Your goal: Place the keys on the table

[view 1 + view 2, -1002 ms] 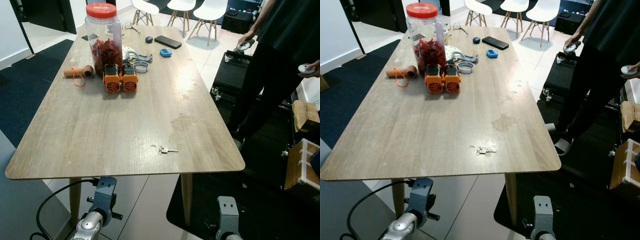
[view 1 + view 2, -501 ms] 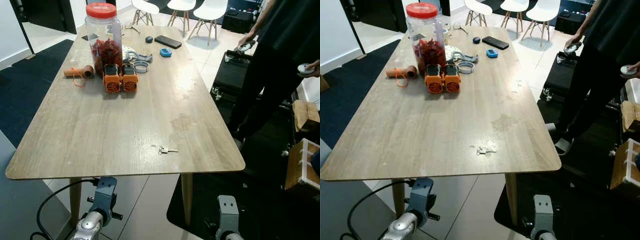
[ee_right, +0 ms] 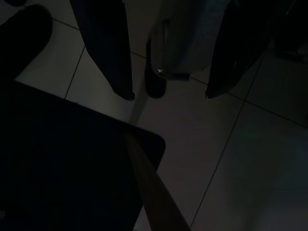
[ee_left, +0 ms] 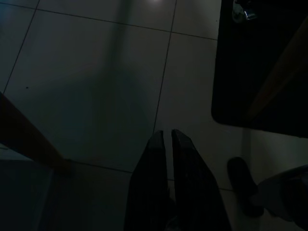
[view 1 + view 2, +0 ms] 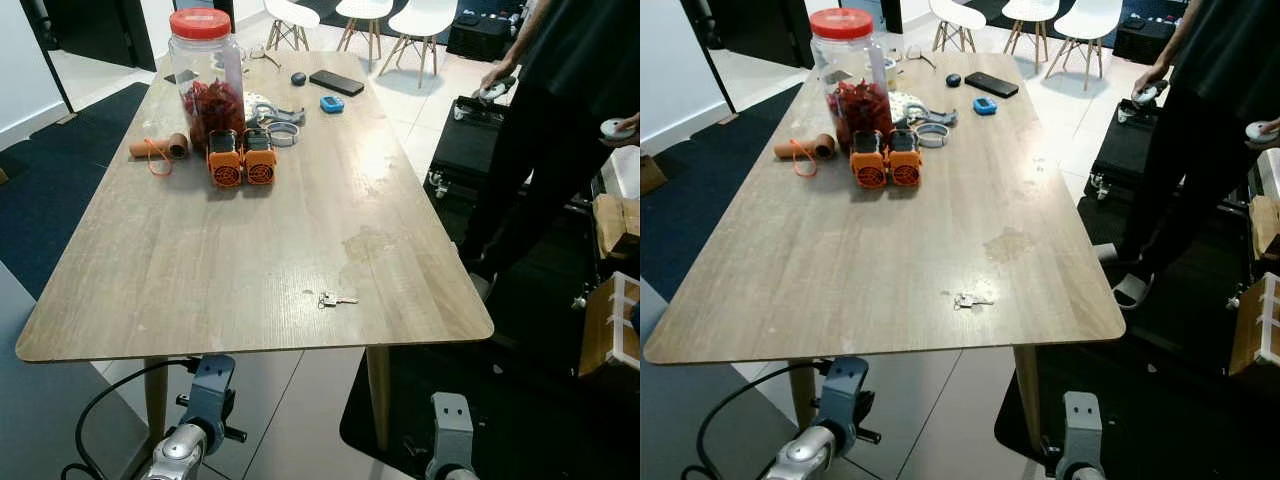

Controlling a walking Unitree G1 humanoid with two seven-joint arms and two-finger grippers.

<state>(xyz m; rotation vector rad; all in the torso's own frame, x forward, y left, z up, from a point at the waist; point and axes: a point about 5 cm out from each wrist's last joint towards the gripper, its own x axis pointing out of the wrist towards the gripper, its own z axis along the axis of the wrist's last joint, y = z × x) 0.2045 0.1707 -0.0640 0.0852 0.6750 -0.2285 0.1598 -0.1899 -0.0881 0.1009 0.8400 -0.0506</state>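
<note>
In the left eye view, one small set of keys (image 5: 336,299) lies flat on the wooden counter (image 5: 200,260), near its front edge and toward the right corner, well apart from everything else. At the far end stand one clear jar (image 5: 206,75) with a red lid and, touching its front, two orange blocks (image 5: 241,158) side by side; one cardboard roll (image 5: 157,149) with orange string lies to their left, and one black phone (image 5: 336,83) and one small blue object (image 5: 332,104) lie farther back. Three white chairs (image 5: 366,12) stand beyond, and one person (image 5: 560,110) in dark clothes stands at the right. Both arms hang below the counter edge. In the left wrist view, the left tool (image 4: 167,137) points at the tiled floor (image 4: 96,82), its two fingers together and holding nothing. In the right wrist view, the right tool (image 3: 168,96) has its two fingers spread apart and bare over the floor.
</note>
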